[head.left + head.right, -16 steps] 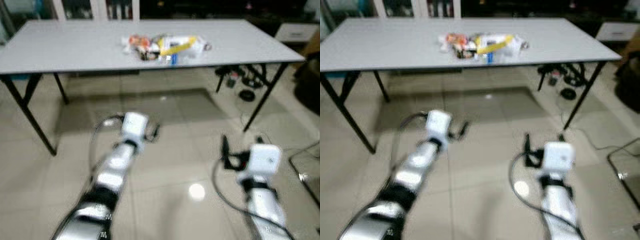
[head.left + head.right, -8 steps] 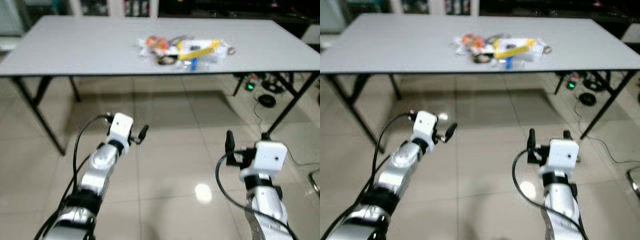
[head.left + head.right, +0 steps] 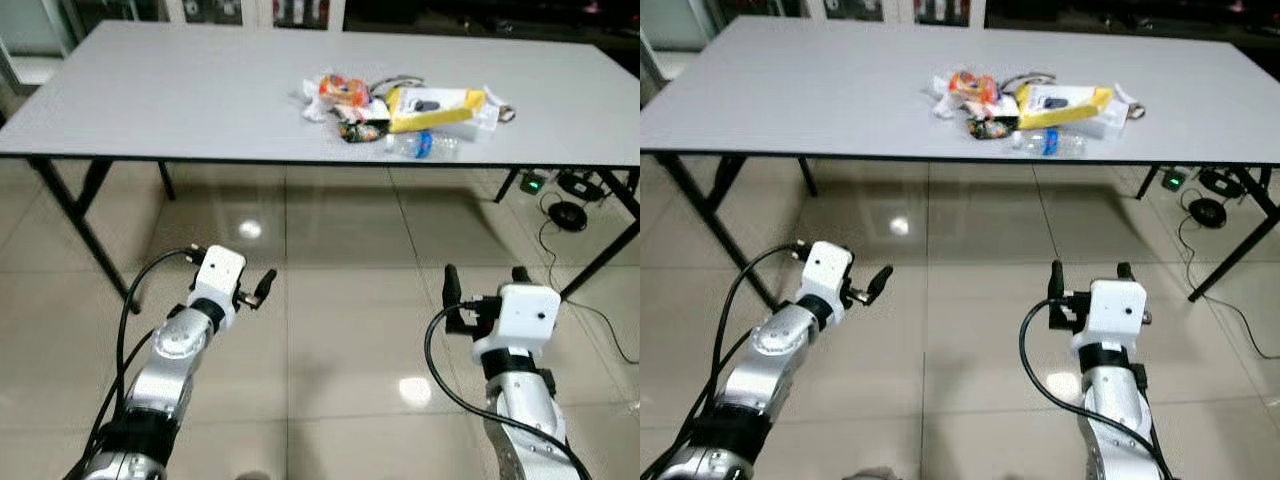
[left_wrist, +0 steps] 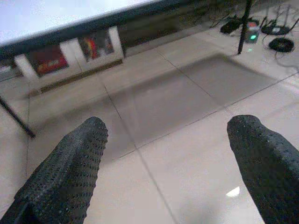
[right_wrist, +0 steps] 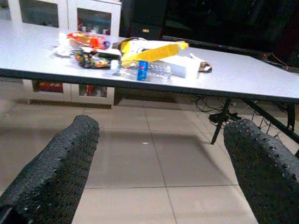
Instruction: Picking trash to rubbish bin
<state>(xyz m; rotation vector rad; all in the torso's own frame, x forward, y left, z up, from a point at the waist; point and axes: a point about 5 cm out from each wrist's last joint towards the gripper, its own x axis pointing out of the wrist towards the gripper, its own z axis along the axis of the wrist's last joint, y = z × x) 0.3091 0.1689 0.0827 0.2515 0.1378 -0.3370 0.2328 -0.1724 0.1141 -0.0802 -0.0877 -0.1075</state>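
Approach stage: trash pile ahead, nothing yet picked.

Trash pile (image 3: 405, 112) (wrappers, yellow packet, plastic bottle (image 3: 422, 146)) lies on the grey tabletop (image 3: 170, 95), near its front edge. Left gripper (image 4: 163, 163) and right gripper (image 5: 161, 161) both spread wide, empty, held at about table height over the tiled floor (image 3: 340, 300), well short of the tabletop. Next move likely: close in, bring an arm to the pile.

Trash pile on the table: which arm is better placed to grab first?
Right, probably. The trash pile sits right of centre on the table, roughly ahead of the right pincer, which is open. The left pincer would reach across.
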